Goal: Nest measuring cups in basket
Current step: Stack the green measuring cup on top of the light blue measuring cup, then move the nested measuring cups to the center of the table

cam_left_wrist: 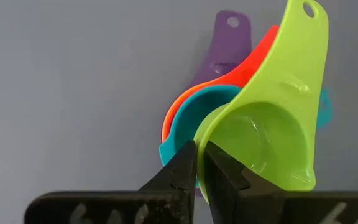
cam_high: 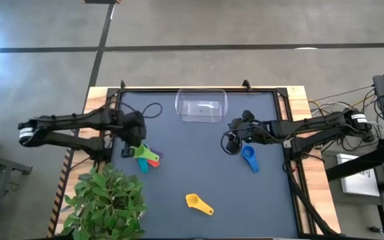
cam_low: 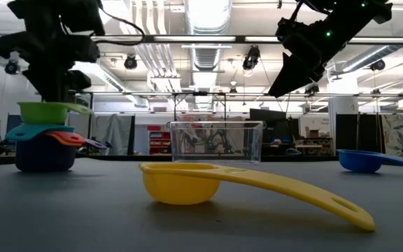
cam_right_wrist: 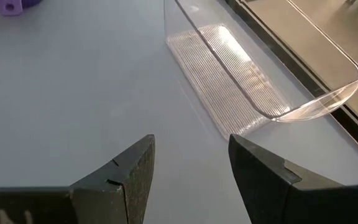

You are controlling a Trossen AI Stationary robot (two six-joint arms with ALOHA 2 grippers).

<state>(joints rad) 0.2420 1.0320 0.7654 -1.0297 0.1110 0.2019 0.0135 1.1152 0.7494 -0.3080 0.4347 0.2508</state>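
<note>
yellow cup (cam_low: 187, 183) nearest, left end effector (cam_left_wrist: 199, 163) pinching green cup (cam_left_wrist: 266, 134) rim, right end effector (cam_right_wrist: 191, 163) apart

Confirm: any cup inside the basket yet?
No. The clear basket sits empty; the yellow cup and blue cup lie outside it.

stacked cups (cam_high: 145, 156), loose blue (cam_high: 249, 159), yellow (cam_high: 197, 203), empty basket (cam_high: 201, 107)

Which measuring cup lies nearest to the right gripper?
The blue cup, lying alone just beside the right gripper. The yellow cup is farther off, and the others are stacked by the left gripper.
</note>
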